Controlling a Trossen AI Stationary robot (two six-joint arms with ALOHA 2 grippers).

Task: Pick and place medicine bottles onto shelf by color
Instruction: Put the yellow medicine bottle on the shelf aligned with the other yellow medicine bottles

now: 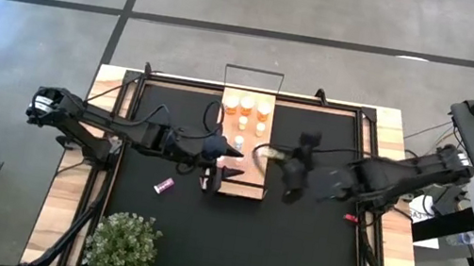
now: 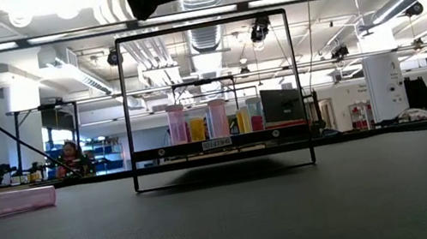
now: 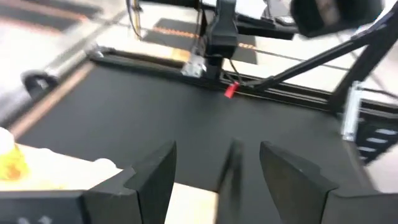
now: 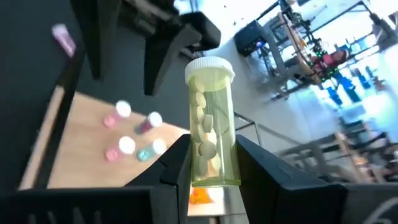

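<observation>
**Technician A:** Report the state of the left claw (image 1: 229,172).

**Technician B:** Spread. In the left wrist view its two dark fingers (image 3: 152,177) stand apart with nothing between them. In the high view it hangs over the near end of the shelf (image 1: 252,189).

**Technician A:** Right claw (image 4: 208,165)?

**Technician B:** Pinching a pale bottle (image 4: 210,121). The right wrist view shows the bottle upright between the fingers, white cap away from the camera, whitish tablets visible inside. In the high view this claw sits just off the shelf's right edge, above the black surface (image 1: 294,257).

**Technician A:** Location of the remaining medicine bottles?

**Technician B:** Three amber bottles (image 1: 247,106) stand in a row at the far end of the shelf. Smaller white-capped bottles (image 1: 239,140) stand nearer the middle of the board. In the low view, pink bottles (image 2: 177,124) stand upright on the shelf beside yellow-orange ones. One pink bottle (image 1: 164,185) lies on its side on the surface, left of the shelf and apart from it.

**Technician A:** Anything else on the surface?

**Technician B:** A small red bit (image 1: 350,217) near the right edge, and a potted plant (image 1: 122,247) at the near left corner.
</observation>
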